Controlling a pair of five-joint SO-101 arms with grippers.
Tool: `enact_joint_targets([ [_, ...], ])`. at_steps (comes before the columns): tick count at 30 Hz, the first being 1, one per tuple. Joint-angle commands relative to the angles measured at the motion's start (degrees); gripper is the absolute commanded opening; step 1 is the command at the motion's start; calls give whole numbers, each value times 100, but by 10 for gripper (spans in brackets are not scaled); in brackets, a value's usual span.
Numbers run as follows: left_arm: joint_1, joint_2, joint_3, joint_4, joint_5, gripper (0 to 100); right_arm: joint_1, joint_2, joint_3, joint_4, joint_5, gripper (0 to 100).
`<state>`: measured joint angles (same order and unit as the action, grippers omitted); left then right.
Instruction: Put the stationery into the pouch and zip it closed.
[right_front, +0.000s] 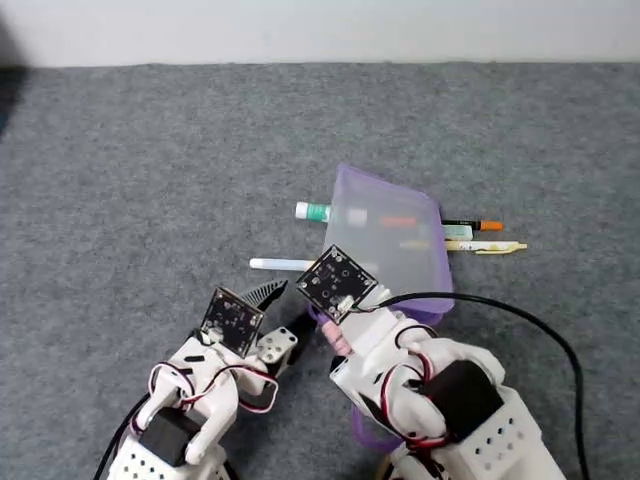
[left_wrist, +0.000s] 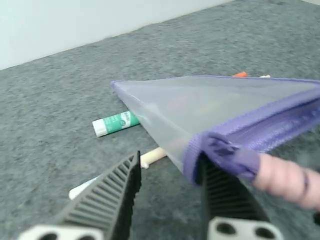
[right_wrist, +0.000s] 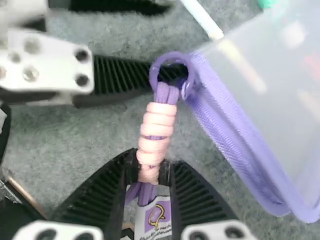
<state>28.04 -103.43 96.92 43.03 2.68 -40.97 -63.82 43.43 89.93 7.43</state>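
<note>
A translucent purple pouch (right_front: 390, 250) lies tilted at the table's middle, its zipper edge (right_wrist: 225, 135) raised. My right gripper (right_wrist: 149, 172) is shut on the pink zipper pull (right_wrist: 152, 130), whose purple loop hangs at the pouch's corner. My left gripper (left_wrist: 170, 195) stands open at that same corner (left_wrist: 200, 150), one finger (left_wrist: 222, 195) touching it. A green-and-white glue stick (right_front: 312, 211) and a white pen (right_front: 280, 264) lie beside the pouch. An orange-tipped pen (right_front: 472, 225) and a yellow pen (right_front: 492, 246) stick out past its far side.
Grey carpet-like cloth (right_front: 150, 180) covers the table, with a pale wall (right_front: 300, 30) at the back. A black cable (right_front: 520, 320) arcs over the right arm. Open room lies to the left and behind the pouch.
</note>
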Motion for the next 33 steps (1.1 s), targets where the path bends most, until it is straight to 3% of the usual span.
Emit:
enact_joint_targets([
  [1,62,-70,-48,-105,-70,110,-84,-57,-431,57,35,8],
  [9,62,-70,-48,-105,-404,15,-92,-66,-897,259,35,8],
  [18,44,-70,-48,-105,-440,13,31,-66,-1292,840,70,8],
  [22,18,-70,-75,149,-440,12,743,-66,-1495,1112,88,8],
  [29,-18,-70,-75,448,-440,11,2325,-66,-1521,1218,809,8],
  [33,-404,-70,-75,448,-440,11,3178,-66,-1521,1218,1081,8],
])
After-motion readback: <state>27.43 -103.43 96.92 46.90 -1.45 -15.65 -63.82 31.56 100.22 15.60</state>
